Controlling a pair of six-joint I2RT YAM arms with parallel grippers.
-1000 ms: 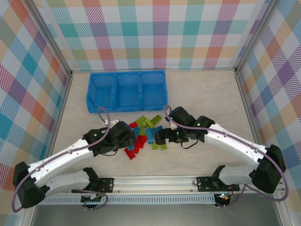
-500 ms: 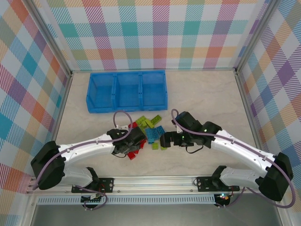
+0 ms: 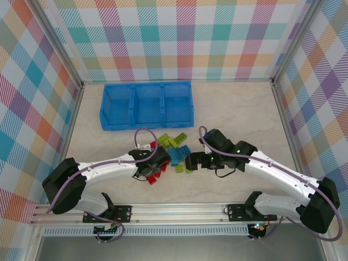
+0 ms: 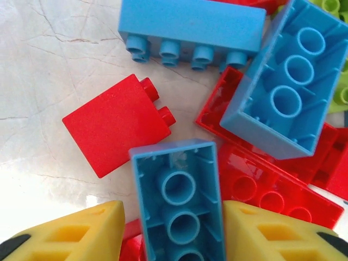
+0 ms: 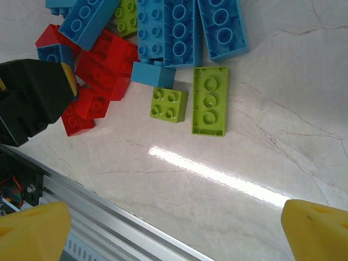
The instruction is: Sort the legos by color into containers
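The legos [image 3: 171, 149] lie in a mixed pile of red, light blue and lime green at mid-table, in front of the blue tray of containers [image 3: 147, 125]. My left gripper [image 3: 154, 166] is down in the pile's left side. Its yellow fingers [image 4: 255, 234] flank an upturned light blue lego [image 4: 176, 190]. The right finger touches that lego and a thin gap shows on the left. A red lego [image 4: 114, 125] lies beside it. My right gripper [image 3: 188, 162] hangs open over bare table near two green legos [image 5: 210, 100], with nothing between its fingers [image 5: 315, 228].
The three tray compartments look empty. A metal rail [image 5: 109, 217] runs along the near table edge below the right gripper. Checked walls close in the table on three sides. Bare tabletop lies right of the pile and between pile and tray.
My left arm has swung right and dropped into the pile, and its jaws have narrowed round the light blue lego. The right arm shifted slightly, then held still.
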